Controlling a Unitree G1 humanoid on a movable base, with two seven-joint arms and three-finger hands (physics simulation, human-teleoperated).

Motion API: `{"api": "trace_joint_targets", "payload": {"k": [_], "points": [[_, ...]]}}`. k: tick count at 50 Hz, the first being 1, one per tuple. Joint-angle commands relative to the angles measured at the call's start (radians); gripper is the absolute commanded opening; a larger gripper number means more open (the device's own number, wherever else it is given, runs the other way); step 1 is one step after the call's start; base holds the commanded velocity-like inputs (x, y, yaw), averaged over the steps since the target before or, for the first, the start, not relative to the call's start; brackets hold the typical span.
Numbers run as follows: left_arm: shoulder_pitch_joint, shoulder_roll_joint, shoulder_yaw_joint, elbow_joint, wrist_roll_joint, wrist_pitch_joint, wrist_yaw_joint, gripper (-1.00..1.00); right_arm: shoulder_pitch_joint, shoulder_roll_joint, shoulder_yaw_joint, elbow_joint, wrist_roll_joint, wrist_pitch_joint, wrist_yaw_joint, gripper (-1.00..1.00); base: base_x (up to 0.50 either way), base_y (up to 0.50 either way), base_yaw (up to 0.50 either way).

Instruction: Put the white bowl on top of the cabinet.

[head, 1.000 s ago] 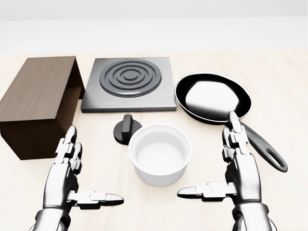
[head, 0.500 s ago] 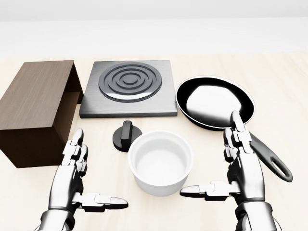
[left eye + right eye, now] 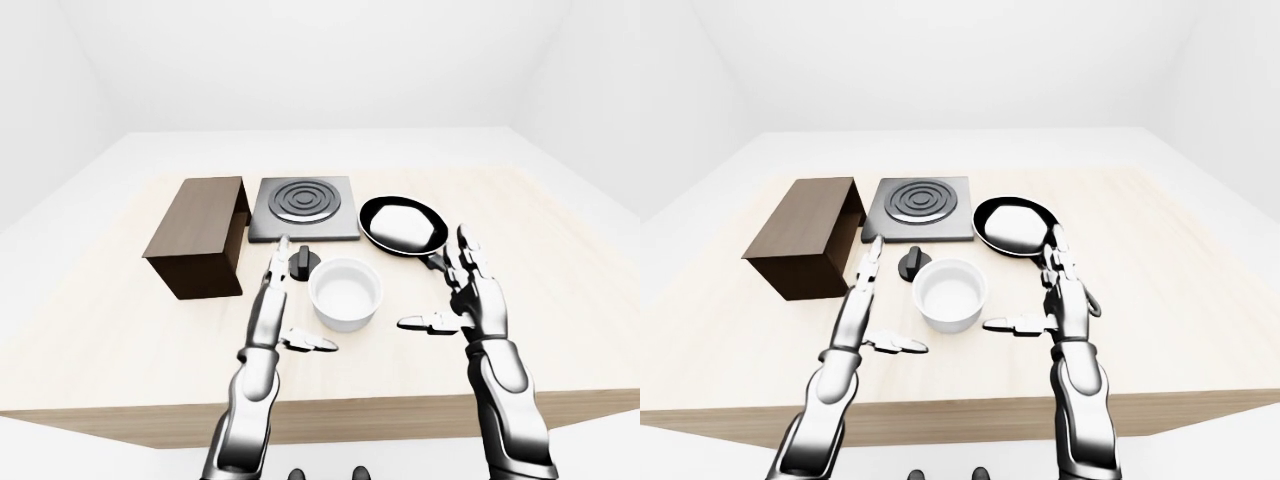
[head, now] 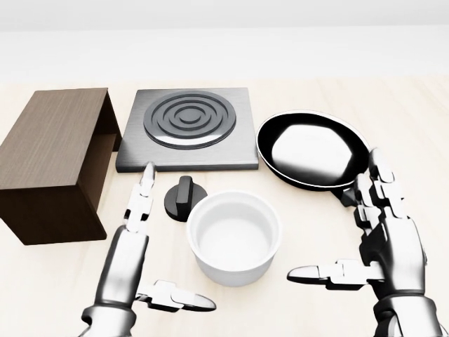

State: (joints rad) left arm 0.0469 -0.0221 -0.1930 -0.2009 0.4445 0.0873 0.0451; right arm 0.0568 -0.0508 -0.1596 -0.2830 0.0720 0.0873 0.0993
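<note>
Sitting upright between open hands, the white bowl [image 4: 234, 236] looks round, straight-walled.

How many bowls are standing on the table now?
1: the white bowl, between the open left hand and right hand, below the stove plate in the head view.
</note>
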Motion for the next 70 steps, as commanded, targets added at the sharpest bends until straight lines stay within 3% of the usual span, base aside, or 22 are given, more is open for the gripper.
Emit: {"api": "trace_joint_targets", "payload": {"k": [1,7,12,17,23,26,28,34,40,53,70], "points": [[-0.003,-0.022,-0.115,-0.106,0.226,0.000,0.020,1.00,0.006,-0.005,-0.037,-0.052,0.014,0.000,0.023,1.00,0.00,0.00,0.00],[-0.022,-0.042,-0.186,-0.110,0.390,0.000,0.020,1.00,0.008,-0.008,-0.046,-0.065,0.014,0.000,0.030,1.00,0.00,0.00,0.00],[-0.026,-0.054,-0.260,-0.088,0.540,0.000,-0.023,1.00,0.004,-0.010,-0.059,-0.070,0.020,0.000,0.030,1.00,0.00,0.00,0.00],[-0.035,-0.078,-0.268,-0.057,0.595,0.000,-0.042,1.00,0.003,-0.011,-0.065,-0.078,0.027,0.000,0.032,1.00,0.00,0.00,0.00],[-0.095,-0.121,-0.267,-0.015,0.782,0.000,-0.029,1.00,0.000,-0.016,-0.081,-0.089,0.045,0.000,0.035,1.00,0.00,0.00,0.00],[-0.094,-0.130,-0.266,-0.012,0.806,0.000,-0.041,1.00,0.001,-0.016,-0.084,-0.093,0.048,0.000,0.036,1.00,0.00,0.00,0.00],[-0.093,-0.136,-0.291,0.019,0.924,0.000,-0.060,1.00,0.004,-0.018,-0.094,-0.106,0.056,0.000,0.038,1.00,0.00,0.00,0.00],[-0.113,-0.158,-0.275,0.148,1.061,0.000,-0.082,1.00,0.022,-0.016,-0.114,-0.153,0.073,0.000,0.047,1.00,0.00,0.00,0.00],[-0.117,-0.176,-0.264,0.153,1.098,0.000,-0.047,1.00,0.016,-0.015,-0.123,-0.154,0.078,0.000,0.053,1.00,0.00,0.00,0.00],[-0.133,-0.189,-0.246,0.256,1.208,0.000,-0.054,1.00,0.017,-0.014,-0.124,-0.157,0.082,0.000,0.049,1.00,0.00,0.00,0.00],[-0.155,-0.194,-0.214,0.333,1.225,0.000,-0.049,1.00,0.023,-0.011,-0.127,-0.172,0.086,0.000,0.051,1.00,0.00,0.00,0.00]]}}
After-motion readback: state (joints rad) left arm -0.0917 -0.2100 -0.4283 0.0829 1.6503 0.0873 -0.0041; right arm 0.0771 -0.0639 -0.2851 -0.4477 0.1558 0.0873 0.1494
